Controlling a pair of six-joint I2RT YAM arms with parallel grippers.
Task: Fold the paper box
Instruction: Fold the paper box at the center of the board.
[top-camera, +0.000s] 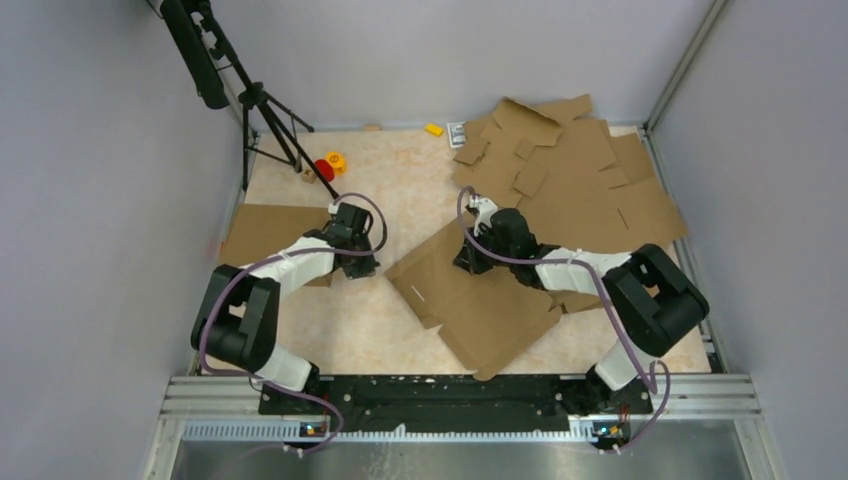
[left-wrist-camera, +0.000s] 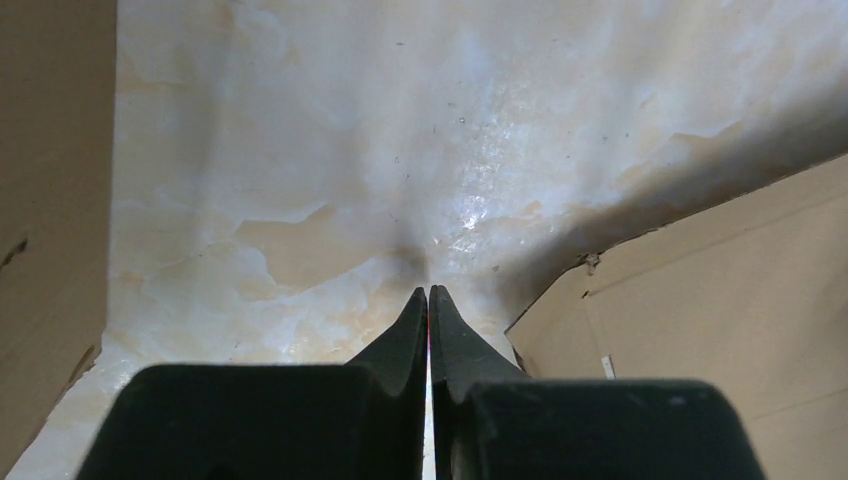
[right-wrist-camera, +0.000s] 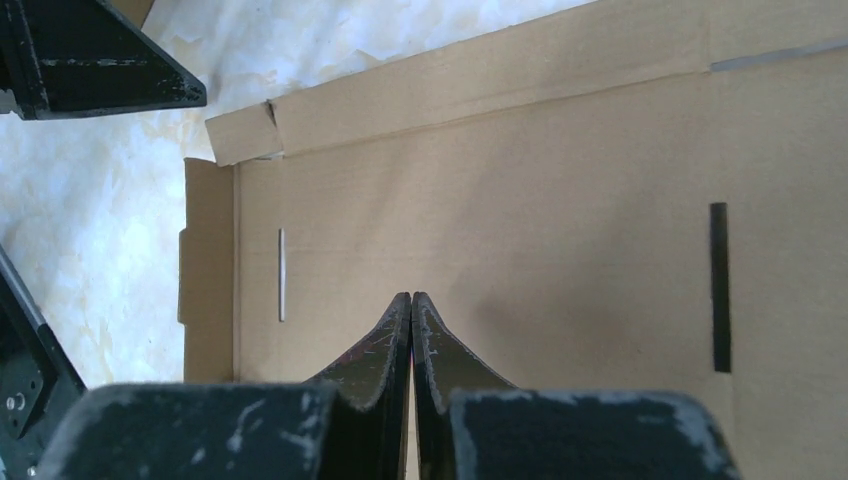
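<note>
Two pincers, and both are pressed fully shut with nothing held between their jaws. The left pincer (left-wrist-camera: 428, 290) points down at bare marbled tabletop (left-wrist-camera: 300, 150), just beside one edge of the paper box (left-wrist-camera: 720, 300). The right pincer (right-wrist-camera: 411, 296) sits over the box's broad main panel; whether its tips touch the cardboard I cannot tell.

One paper box (top-camera: 480, 300) lies mid-tabletop between the two arms. It is a flat, unfolded blank of plain brown corrugated card, turned at an angle so a corner points toward the near edge. Its right side runs under the right arm. The right wrist view shows two cuts in it: a thin pale slit (right-wrist-camera: 281, 275) on the left and a dark slot (right-wrist-camera: 719, 287) on the right. A narrow flap (right-wrist-camera: 208, 270) borders the left edge, and a long creased strip (right-wrist-camera: 480, 80) runs along the far one.

One loose pile of cardboard blanks (top-camera: 570, 180) fills the far right corner, its near edge overlapping or touching the box behind the right arm. One separate cardboard sheet (top-camera: 265, 232) lies at the left, partly under the left arm. One black tripod (top-camera: 260, 110) stands at the far left. Near its feet are a red piece (top-camera: 324, 169) and a yellow piece (top-camera: 336, 158), possibly toys. A small yellow block (top-camera: 434, 129) rests by the back wall.
</note>
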